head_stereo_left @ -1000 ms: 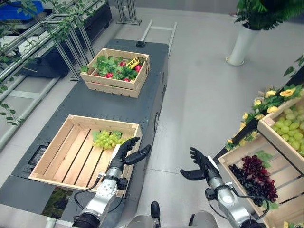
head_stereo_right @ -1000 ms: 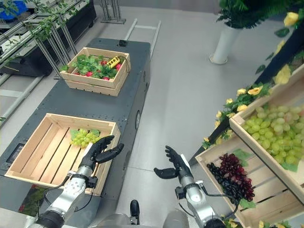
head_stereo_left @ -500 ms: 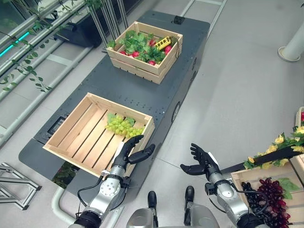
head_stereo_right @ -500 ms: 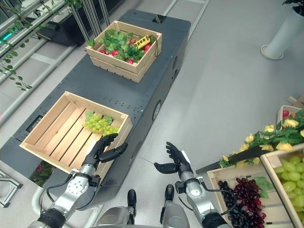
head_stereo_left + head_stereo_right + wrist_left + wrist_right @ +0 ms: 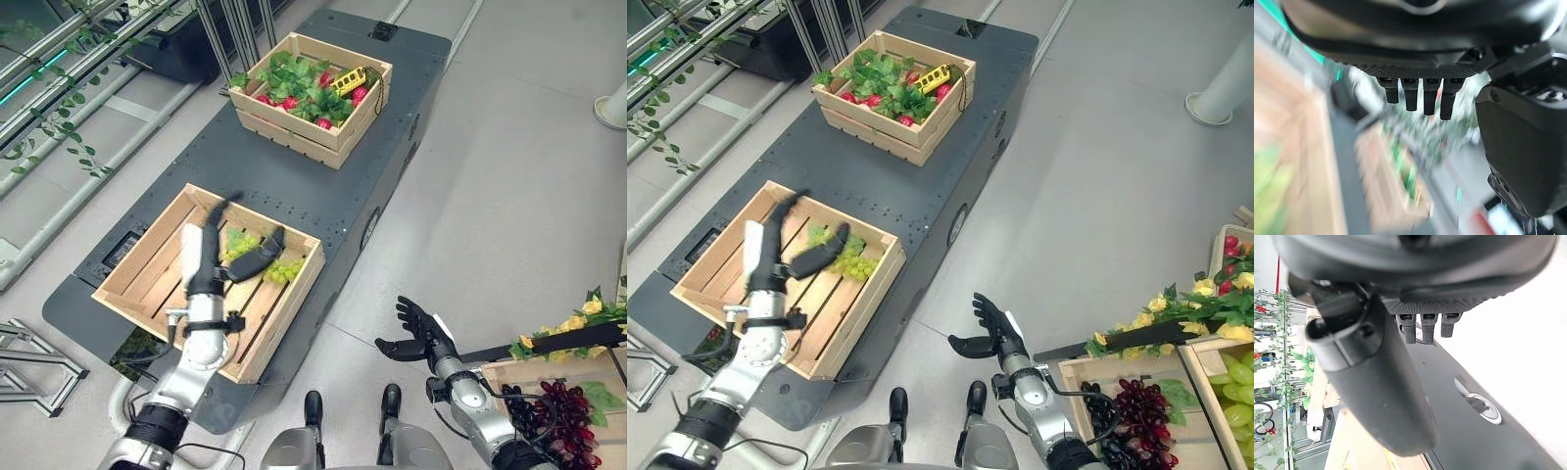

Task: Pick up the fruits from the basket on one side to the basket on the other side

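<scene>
Grapes (image 5: 279, 271) lie seemingly below left hand (image 5: 211, 257) outstretched thumb.

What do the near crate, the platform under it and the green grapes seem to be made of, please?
Near crate: pale unfinished wood, slatted with visible grain. Platform: dark grey matte metal, probably, dotted with fasteners. Green grapes: glossy and uniform, possibly plastic; the look leaves that open.
</scene>
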{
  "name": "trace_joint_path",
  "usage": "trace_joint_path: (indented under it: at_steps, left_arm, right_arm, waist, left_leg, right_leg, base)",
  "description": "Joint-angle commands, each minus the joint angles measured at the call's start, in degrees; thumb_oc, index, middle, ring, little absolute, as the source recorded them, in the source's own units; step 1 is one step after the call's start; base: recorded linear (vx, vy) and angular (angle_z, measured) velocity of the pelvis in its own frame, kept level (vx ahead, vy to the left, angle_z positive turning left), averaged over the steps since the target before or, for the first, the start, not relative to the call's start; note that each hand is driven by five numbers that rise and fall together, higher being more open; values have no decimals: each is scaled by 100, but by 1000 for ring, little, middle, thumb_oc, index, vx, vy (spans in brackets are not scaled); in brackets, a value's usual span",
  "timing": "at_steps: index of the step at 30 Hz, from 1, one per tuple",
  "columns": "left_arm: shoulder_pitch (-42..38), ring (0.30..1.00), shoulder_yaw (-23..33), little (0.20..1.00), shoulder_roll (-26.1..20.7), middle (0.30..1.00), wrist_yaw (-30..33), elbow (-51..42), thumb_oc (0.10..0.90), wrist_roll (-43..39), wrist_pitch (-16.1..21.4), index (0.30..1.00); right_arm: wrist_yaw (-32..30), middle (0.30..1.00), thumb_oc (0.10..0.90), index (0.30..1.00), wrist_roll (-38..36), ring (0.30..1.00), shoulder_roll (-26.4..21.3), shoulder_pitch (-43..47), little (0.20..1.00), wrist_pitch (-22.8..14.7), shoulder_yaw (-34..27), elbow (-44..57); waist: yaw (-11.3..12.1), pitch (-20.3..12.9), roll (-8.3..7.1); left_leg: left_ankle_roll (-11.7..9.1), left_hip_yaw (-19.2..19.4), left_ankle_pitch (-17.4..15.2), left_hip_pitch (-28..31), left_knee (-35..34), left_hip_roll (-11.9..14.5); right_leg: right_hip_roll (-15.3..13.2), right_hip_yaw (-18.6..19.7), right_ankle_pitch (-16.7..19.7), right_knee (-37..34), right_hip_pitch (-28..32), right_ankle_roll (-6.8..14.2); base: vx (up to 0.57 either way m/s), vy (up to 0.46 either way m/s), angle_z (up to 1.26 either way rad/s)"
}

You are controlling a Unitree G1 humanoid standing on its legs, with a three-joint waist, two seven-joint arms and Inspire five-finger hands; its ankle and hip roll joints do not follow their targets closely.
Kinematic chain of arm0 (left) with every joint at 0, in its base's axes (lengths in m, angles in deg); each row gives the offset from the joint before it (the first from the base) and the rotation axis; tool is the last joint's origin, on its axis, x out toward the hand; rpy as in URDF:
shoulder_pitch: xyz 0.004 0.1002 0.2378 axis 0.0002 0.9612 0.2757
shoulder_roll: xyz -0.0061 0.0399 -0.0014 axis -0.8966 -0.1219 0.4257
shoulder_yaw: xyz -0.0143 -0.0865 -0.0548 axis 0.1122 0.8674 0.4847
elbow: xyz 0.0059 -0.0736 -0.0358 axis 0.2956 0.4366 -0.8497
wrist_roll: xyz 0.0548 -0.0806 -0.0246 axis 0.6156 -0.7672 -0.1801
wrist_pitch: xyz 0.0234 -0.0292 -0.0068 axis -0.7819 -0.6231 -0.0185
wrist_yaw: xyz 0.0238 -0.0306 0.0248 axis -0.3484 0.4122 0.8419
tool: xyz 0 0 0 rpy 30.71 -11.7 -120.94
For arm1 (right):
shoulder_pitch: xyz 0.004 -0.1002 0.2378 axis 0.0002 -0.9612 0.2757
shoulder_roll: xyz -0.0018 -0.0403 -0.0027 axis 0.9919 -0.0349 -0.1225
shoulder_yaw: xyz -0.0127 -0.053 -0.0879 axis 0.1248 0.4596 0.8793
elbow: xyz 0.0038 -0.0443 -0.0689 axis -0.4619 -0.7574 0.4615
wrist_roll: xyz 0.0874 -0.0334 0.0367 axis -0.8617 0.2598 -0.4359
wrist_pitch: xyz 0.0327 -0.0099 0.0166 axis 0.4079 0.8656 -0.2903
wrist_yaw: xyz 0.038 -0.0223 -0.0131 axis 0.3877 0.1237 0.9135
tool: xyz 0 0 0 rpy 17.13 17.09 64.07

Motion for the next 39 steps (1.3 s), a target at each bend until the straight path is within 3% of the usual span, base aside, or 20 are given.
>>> trace_joint_path:
  at_steps: [1,7,10,13,16,22,31,39]
  left_arm:
    - [-867,900,105,900,-447,900,714,-115,800,519,375,900]
    - [-1767,900,-78,900,-977,900,1621,878,800,942,97,900]
    - [-2259,900,-350,900,-1252,900,2017,1461,800,1431,-354,900]
    - [-3070,900,-959,900,-1659,900,1844,2258,800,1994,-970,900]
    - [-3395,900,-1269,900,-1826,900,1729,2519,800,2318,-1200,900]
    - [-4256,900,-2446,900,-2222,900,1201,3455,800,3163,-1648,900]
    - [-4254,900,-2626,900,-2430,900,1022,3717,800,2981,-1774,900]
    - [-4352,900,-2630,900,-2417,900,805,3936,800,3109,-1777,900]
  right_arm:
    - [217,900,800,900,9,900,-137,267,900,-441,86,364]
    - [98,900,800,900,44,900,-379,687,900,-394,320,582]
    - [68,900,800,900,-3,900,-490,944,900,-389,411,588]
    - [172,900,800,900,-69,900,-667,1275,900,-359,450,538]
    - [227,900,800,900,-80,900,-738,1414,900,-334,448,504]
    - [234,900,800,900,-149,900,-924,1861,900,-190,425,329]
    - [343,900,800,900,-198,900,-1133,1953,900,-146,309,186]
    - [286,900,800,900,-259,900,-1053,2174,900,-50,398,196]
  waist:
    - [5,-31,-100]
    - [-80,447,-103]
    - [-117,749,-165]
    - [-182,1043,-243]
    - [-205,1120,-270]
    - [-322,1120,-310]
    - [-341,1120,-271]
    - [-293,1120,-352]
  left_leg:
    - [-29,-133,-880,-315,830,-200]
    - [-67,-48,-936,-980,1437,-195]
    - [-59,-2,-1007,-1400,1935,-138]
    - [-22,65,-1092,-1848,2409,-106]
    - [-2,111,-1143,-2065,2622,-90]
    - [69,252,-1325,-2854,3192,-27]
    - [65,316,-1377,-3225,3388,-4]
    - [92,336,-1461,-3469,3571,-5]
  right_leg:
    - [-395,-89,-1179,1214,-115,15]
    - [-386,9,-1319,1707,-710,-90]
    - [-383,53,-1415,2185,-1118,-173]
    - [-370,92,-1512,2675,-1571,-220]
    - [-367,97,-1552,2886,-1791,-234]
    - [-354,195,-1639,3389,-2602,-255]
    - [-358,251,-1604,3412,-2913,-229]
    - [-363,251,-1585,3462,-3091,-201]
  base:
    - [34,94,7]
    - [-88,64,1]
    - [-113,40,-5]
    - [-92,55,-9]
    - [-46,59,0]
    - [-22,92,5]
    - [-4,72,-3]
    - [-4,38,4]
